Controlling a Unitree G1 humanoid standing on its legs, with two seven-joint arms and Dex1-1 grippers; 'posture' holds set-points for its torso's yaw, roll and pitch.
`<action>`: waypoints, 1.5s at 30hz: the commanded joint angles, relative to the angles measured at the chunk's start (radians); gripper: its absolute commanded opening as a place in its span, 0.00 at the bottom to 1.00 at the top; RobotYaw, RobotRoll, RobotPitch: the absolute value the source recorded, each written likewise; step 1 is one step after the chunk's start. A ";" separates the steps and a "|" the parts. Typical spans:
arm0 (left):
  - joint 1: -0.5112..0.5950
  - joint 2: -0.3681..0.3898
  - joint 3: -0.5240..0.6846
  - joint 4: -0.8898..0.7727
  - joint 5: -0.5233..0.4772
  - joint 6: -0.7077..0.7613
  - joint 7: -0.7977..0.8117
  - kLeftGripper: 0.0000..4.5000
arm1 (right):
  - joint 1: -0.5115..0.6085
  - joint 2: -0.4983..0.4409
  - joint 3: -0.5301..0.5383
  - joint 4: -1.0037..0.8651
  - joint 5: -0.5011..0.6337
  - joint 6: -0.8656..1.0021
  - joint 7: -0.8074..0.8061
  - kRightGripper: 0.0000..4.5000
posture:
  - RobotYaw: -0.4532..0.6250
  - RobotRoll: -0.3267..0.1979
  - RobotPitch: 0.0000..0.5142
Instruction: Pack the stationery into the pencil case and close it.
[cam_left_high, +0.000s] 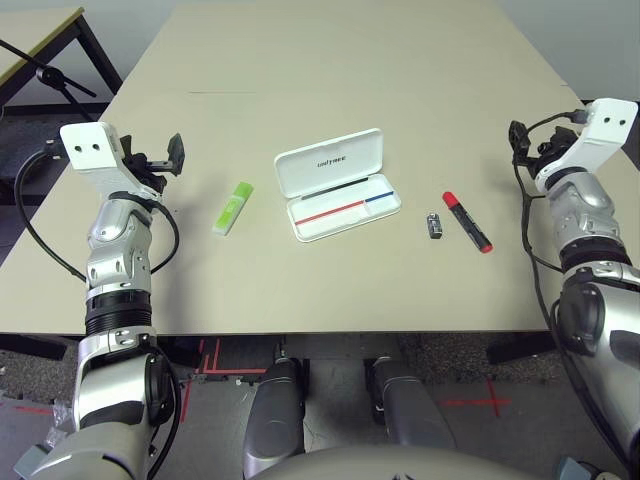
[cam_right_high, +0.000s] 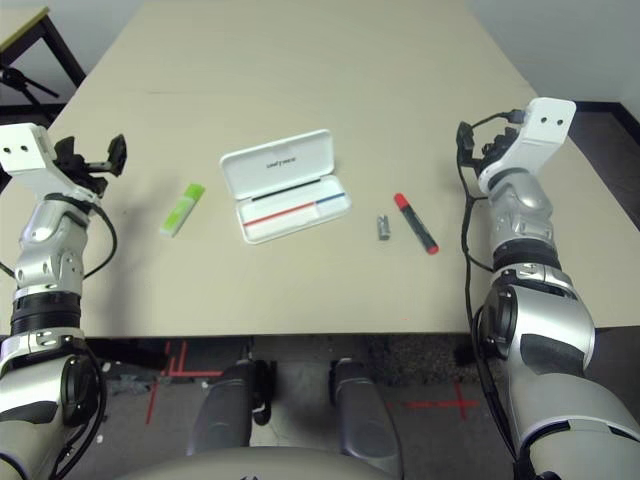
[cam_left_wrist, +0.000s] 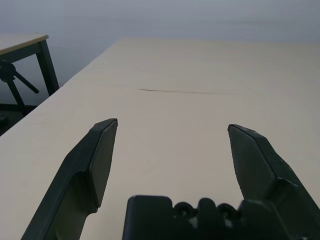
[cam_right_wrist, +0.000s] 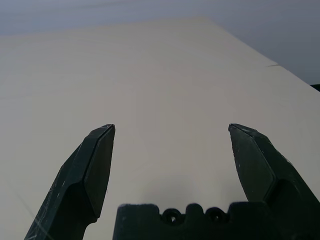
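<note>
The white pencil case lies open in the middle of the table, its lid raised at the back and a red-and-blue stripe in its tray. To its left rests a lime-green highlighter. On its right sit a tiny dark grey piece and a black marker with red ends. My left gripper hovers open at the table's left side, well left of the highlighter. Over at the right side my right gripper is open too, beyond the marker. Both wrist views show spread fingers over bare tabletop.
The beige table stretches far back with free room. A second table with dark legs stands off the far left corner. Red tape marks show on the floor below the near edge.
</note>
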 joint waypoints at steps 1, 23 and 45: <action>0.003 0.019 0.011 -0.014 -0.006 0.010 -0.009 0.99 | -0.015 0.006 0.010 -0.008 0.005 0.006 0.052 1.00 | 0.46 0.62 0.23; 0.128 0.065 -0.030 -0.420 -0.139 0.354 -0.202 0.99 | 0.103 -0.137 0.279 -0.441 0.006 0.391 0.783 1.00 | 0.47 0.62 0.28; 0.347 0.305 -0.190 -0.875 -0.341 0.716 -0.538 0.99 | 0.204 -0.209 0.382 -0.703 0.009 0.598 0.950 1.00 | 0.46 0.62 0.30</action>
